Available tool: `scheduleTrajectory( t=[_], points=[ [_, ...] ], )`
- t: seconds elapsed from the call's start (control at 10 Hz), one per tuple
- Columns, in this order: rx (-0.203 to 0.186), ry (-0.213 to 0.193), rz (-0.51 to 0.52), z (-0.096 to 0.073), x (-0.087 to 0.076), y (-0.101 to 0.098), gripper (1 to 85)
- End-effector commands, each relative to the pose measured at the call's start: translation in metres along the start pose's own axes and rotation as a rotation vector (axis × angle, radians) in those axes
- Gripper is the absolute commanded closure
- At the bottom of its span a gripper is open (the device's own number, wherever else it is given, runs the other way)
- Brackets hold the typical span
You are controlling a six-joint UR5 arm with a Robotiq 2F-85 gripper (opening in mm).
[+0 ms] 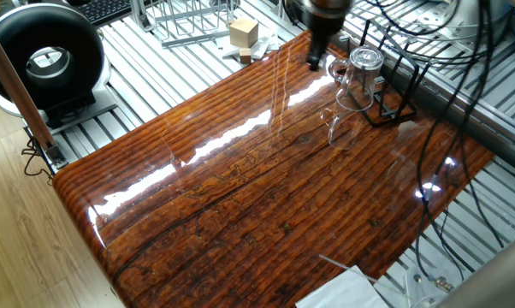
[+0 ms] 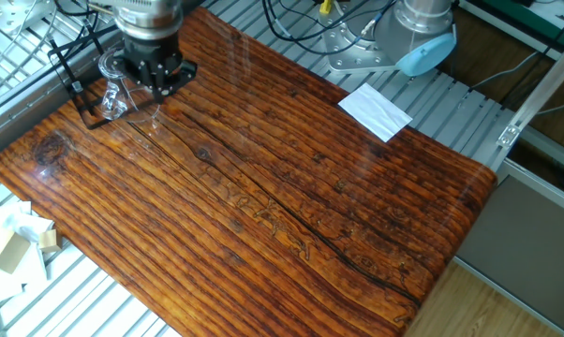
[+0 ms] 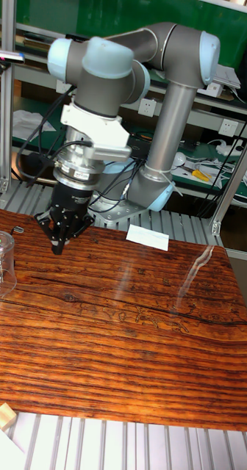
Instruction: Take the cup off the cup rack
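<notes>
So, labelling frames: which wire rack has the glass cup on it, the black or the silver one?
The black cup rack, near the gripper, holds the cup upside down. The silver-grey wire frame stands empty off the wooden board.

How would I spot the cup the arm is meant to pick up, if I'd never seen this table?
Start at the shiny striped wooden table and go to the corner where the black cables hang. A thin black wire rack stands there, with the gripper close beside it. The cup sits on that rack: a small see-through glass mug, the only clear thing among black wires.
</notes>
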State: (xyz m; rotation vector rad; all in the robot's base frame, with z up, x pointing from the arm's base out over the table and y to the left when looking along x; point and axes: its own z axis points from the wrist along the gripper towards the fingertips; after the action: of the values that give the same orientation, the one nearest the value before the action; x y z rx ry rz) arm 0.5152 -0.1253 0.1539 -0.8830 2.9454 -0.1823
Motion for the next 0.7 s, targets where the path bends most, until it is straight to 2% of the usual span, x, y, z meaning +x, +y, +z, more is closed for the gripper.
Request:
scheduleTrajectory(
  t=[0.0,0.1,0.3,0.5,0.6],
  points=[
    [-0.033,-0.004,-0.024,0.005,0.019,0.007,84.7],
    [-0.037,-0.016,-0.013,0.009,0.022,0.014,84.7],
    [-0.027,-0.035,-0.01,0.009,0.018,0.015,84.7],
    [0.016,-0.027,-0.019,0.008,0.021,0.004,84.7],
    [0.018,-0.033,-0.02,0.007,0.02,0.003,84.7]
  ],
)
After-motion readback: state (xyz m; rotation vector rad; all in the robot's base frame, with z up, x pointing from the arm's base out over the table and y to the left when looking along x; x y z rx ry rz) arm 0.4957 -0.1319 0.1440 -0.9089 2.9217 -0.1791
